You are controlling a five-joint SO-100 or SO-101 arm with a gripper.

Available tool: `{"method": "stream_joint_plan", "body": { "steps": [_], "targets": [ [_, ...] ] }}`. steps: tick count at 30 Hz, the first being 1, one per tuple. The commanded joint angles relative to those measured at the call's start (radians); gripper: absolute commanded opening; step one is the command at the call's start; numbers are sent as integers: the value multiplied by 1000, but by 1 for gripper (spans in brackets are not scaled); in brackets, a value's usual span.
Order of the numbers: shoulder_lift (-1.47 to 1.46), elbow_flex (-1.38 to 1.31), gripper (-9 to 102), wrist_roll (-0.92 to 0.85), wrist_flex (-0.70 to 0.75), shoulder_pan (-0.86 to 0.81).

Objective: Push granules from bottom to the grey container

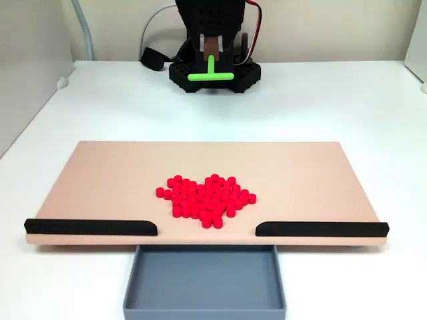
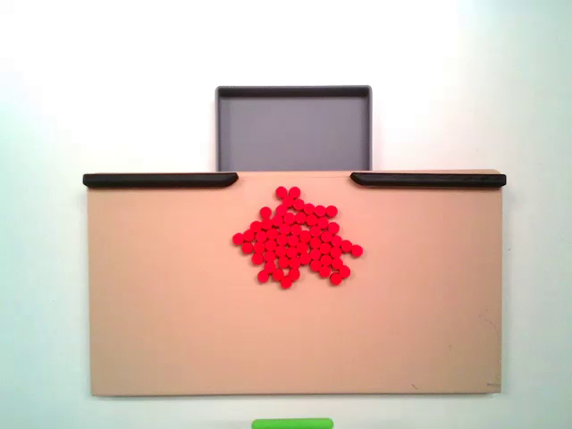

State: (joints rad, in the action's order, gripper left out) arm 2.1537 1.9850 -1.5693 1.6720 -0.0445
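Observation:
Dozens of small red granules [image 1: 207,199] lie in one tight cluster near the middle of the tan board [image 1: 100,180], close to the gap between its two black strips. From above, the granules [image 2: 297,237] sit just short of the grey container [image 2: 293,134]. The container [image 1: 203,280] is empty and rests against the board's near edge in a fixed view. My gripper [image 1: 211,53] hangs at the far side of the table over the arm's black base, shut on the stem of a green T-shaped pusher [image 1: 211,75]. The pusher's crossbar [image 2: 292,424] peeks in at the bottom edge, well clear of the granules.
Black strips [image 1: 90,227] [image 1: 320,229] edge the board on either side of the gap that opens to the container. The arm's black base [image 1: 213,72] stands on the white table behind the board, with cables leading off behind it. Wide bare board surrounds the cluster.

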Motion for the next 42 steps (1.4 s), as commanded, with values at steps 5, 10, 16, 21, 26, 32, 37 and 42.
{"method": "stream_joint_plan", "body": {
  "steps": [5, 10, 16, 21, 26, 32, 37, 42],
  "targets": [
    [20, -8, 0, -2, -8, 32],
    [21, -8, 0, -2, -8, 40],
    [34, -8, 0, -2, -8, 38],
    [28, -8, 0, -2, -8, 31],
    [20, -8, 0, -2, -8, 41],
    [17, -8, 0, -2, -8, 41],
    [11, -8, 0, -2, -8, 37],
    [17, -8, 0, -8, -8, 26]
  ]
}}
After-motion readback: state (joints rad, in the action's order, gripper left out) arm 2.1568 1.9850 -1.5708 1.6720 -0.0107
